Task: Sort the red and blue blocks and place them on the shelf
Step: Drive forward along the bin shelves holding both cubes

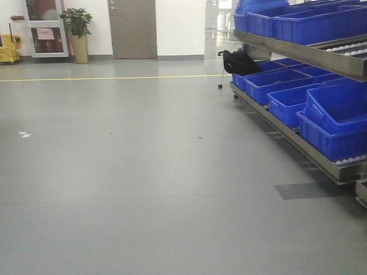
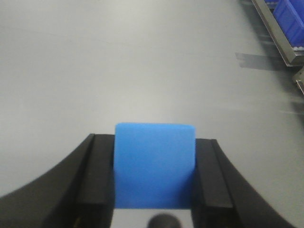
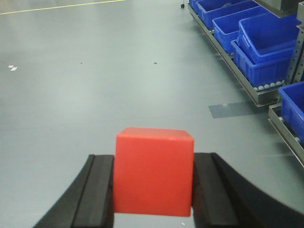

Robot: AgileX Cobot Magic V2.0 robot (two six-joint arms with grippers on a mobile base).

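In the left wrist view my left gripper is shut on the sky-blue block, its black fingers pressed against both sides. The red block fills the right wrist view's lower middle, with my right gripper shut on it. Both cubes hang above bare grey floor. The steel shelf runs along the right of the front view, its lower rail near the floor; it also shows at the right edge of the right wrist view, shelf. Neither gripper appears in the front view.
Large dark-blue bins fill both shelf levels. A black bag sits on a wheeled stand at the shelf's far end. A potted plant, a door and a yellow mop bucket line the back wall. A yellow line crosses the floor.
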